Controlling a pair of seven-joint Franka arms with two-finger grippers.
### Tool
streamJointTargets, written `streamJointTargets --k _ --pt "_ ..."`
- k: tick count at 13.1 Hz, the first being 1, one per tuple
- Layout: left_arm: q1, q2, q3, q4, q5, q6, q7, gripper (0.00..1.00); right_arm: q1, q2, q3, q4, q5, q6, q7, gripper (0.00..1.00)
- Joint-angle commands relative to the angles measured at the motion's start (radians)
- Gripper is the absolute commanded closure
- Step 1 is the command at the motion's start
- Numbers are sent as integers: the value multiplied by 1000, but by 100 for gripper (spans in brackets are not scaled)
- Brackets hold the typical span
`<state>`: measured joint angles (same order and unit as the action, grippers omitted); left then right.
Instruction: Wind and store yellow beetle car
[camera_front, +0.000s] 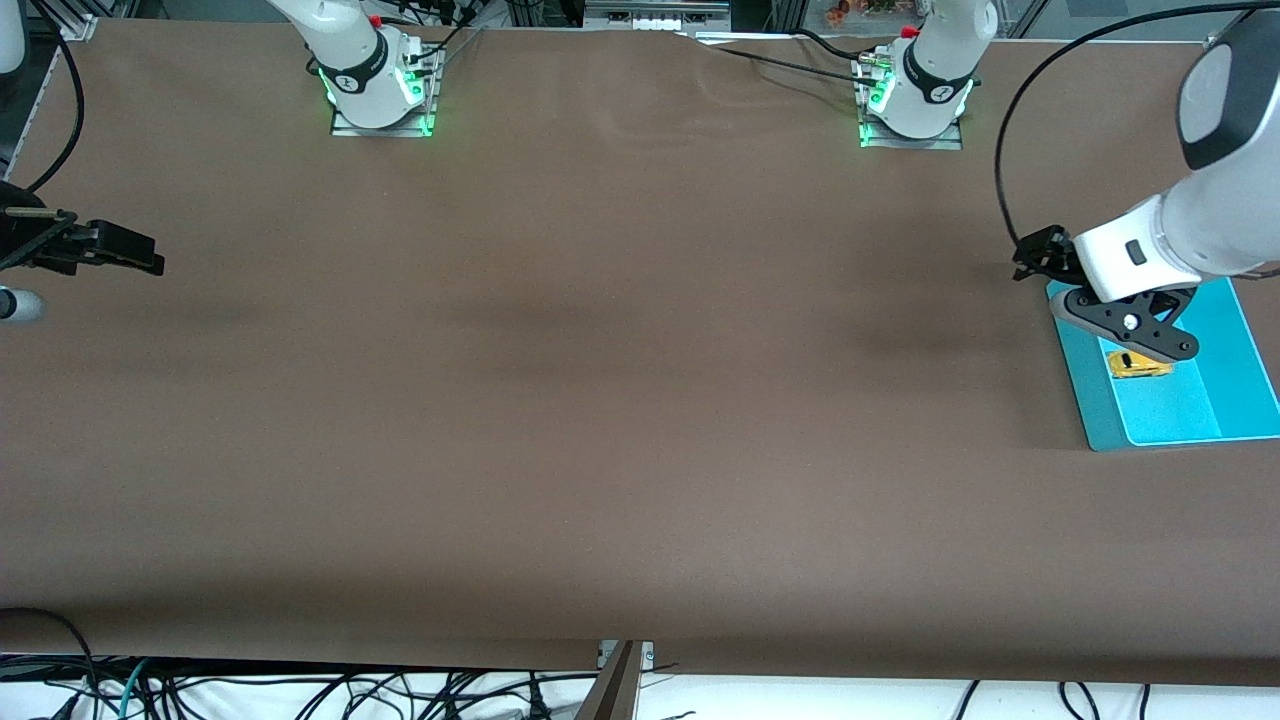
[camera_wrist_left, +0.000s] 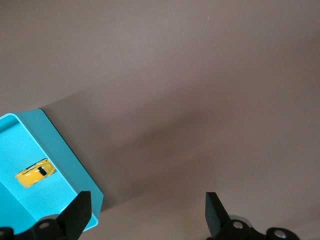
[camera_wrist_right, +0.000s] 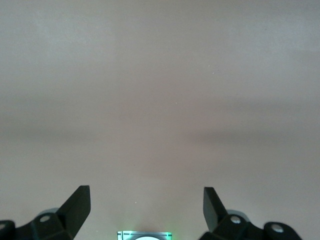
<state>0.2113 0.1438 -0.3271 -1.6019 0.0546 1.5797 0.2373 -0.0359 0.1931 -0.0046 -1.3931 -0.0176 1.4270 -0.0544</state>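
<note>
One yellow beetle car (camera_front: 1139, 366) inside tray (camera_front: 1235, 405).

Yellow car in a turquoise tray
The yellow beetle car (camera_wrist_left: 35, 173) has dark windows; the tray (camera_front: 1230, 400) is plain turquoise, the table cover (camera_front: 600, 400) brown

My left pincer (camera_front: 1040, 255) hangs wide open; it is high above the blue tray, with nothing blocking the way.

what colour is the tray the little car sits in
Turquoise blue tray, holding the yellow beetle car; it shows best in the left wrist view.
</note>
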Motion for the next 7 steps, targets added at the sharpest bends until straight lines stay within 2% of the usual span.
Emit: streamJointTargets --k 1,3,5,7 --pt "-203 -98 216 -65 -48 51 -88 0 -2 -12 6 -10 -12 4 2 0" --pt "-220 -150 226 -110 -50 54 -110 0 -2 -12 6 -9 -12 4 2 0" --pt "-221 -199 227 -173 -85 110 -200 0 -2 -12 6 -9 -12 4 2 0" --pt "-219 -210 227 -191 -85 123 -211 0 -2 -12 6 -9 -12 4 2 0"
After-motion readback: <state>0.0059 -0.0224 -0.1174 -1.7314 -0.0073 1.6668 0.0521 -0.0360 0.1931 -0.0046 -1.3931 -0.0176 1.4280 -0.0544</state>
